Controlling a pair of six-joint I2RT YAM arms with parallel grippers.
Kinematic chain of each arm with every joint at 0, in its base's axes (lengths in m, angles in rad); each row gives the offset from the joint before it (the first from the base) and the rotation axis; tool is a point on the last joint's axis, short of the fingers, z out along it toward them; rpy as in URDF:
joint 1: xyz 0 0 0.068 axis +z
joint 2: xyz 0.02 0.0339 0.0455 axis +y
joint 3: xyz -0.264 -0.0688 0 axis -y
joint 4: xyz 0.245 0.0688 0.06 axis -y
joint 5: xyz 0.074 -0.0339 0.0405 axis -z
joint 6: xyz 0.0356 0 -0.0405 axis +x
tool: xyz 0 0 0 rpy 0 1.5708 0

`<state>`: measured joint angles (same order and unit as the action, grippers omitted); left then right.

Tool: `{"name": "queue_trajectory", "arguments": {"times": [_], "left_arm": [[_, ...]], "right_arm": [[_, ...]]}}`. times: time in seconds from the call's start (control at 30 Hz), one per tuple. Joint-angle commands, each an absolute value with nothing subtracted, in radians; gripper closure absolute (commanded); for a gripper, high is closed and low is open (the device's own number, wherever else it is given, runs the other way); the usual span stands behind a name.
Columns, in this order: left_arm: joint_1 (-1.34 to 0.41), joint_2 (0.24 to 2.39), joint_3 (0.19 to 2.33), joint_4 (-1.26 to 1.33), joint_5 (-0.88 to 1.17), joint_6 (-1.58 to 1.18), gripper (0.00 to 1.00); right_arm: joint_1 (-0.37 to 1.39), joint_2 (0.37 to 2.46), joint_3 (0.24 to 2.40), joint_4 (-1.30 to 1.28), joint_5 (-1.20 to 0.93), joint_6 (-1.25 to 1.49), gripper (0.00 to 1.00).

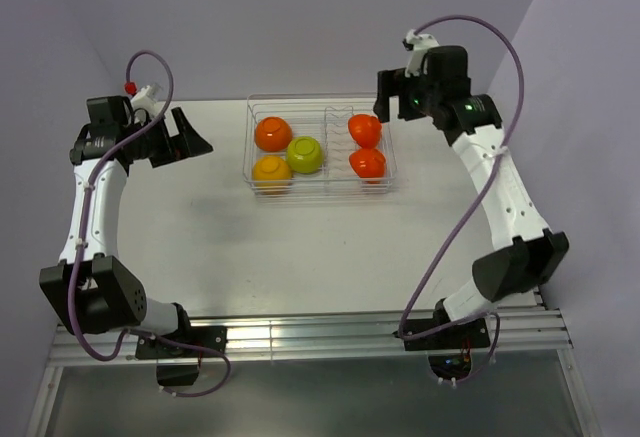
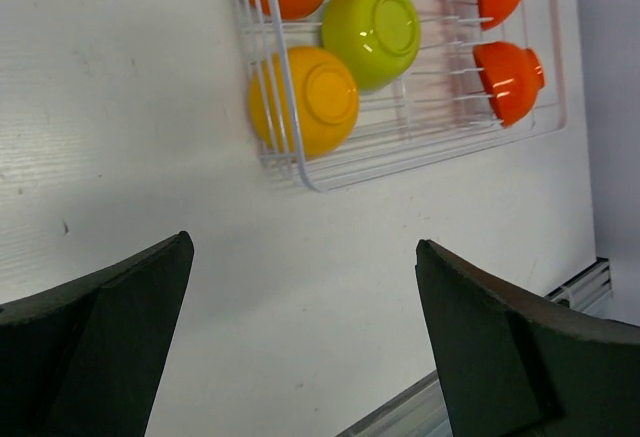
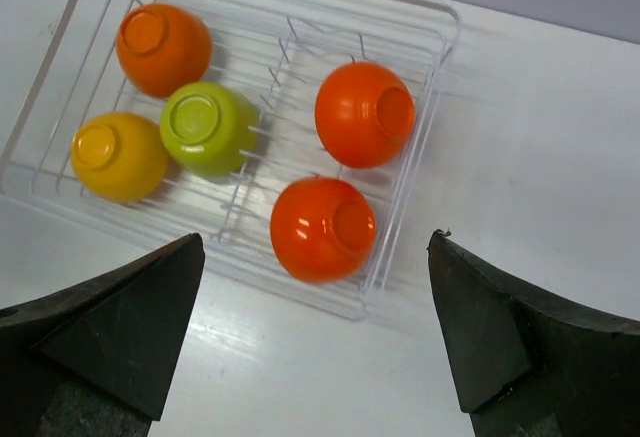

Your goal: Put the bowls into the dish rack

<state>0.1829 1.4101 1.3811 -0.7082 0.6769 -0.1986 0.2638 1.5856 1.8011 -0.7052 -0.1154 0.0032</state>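
Note:
The clear dish rack [image 1: 320, 189] stands at the back middle of the table. In it lie an orange bowl [image 1: 272, 133], a yellow-green bowl [image 1: 305, 155], a yellow bowl [image 1: 271, 171] and two red-orange bowls [image 1: 364, 130] [image 1: 368, 163]. My left gripper [image 1: 192, 137] is open and empty, left of the rack. My right gripper [image 1: 388, 95] is open and empty, above the rack's right end. The rack [image 3: 400, 247] and all bowls show in the right wrist view, the near red-orange bowl [image 3: 322, 228] closest. The left wrist view shows the rack [image 2: 330, 179] and the yellow bowl [image 2: 303, 100].
The table's near edge carries a metal rail [image 1: 320, 337] between the arm bases. Purple walls close in the back and both sides. A cable loops over each arm.

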Motion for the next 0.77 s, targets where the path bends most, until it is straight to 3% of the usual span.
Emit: {"name": "queue_trajectory", "arguments": {"times": [0.0,0.4,0.73], "left_arm": [[0.186,1.391,1.387,-0.773,0.634,-0.112,0.01],[0.181,1.226,1.108,-0.742,0.512,0.069,0.01],[0.172,1.206,1.057,-0.709,0.445,0.058,0.01]], "right_arm": [[0.181,1.481,1.634,-0.807,-0.293,-0.063,0.00],[-0.026,1.108,1.044,-0.845,-0.379,-0.273,0.00],[-0.054,1.110,1.002,-0.833,-0.414,-0.242,0.00]]}}
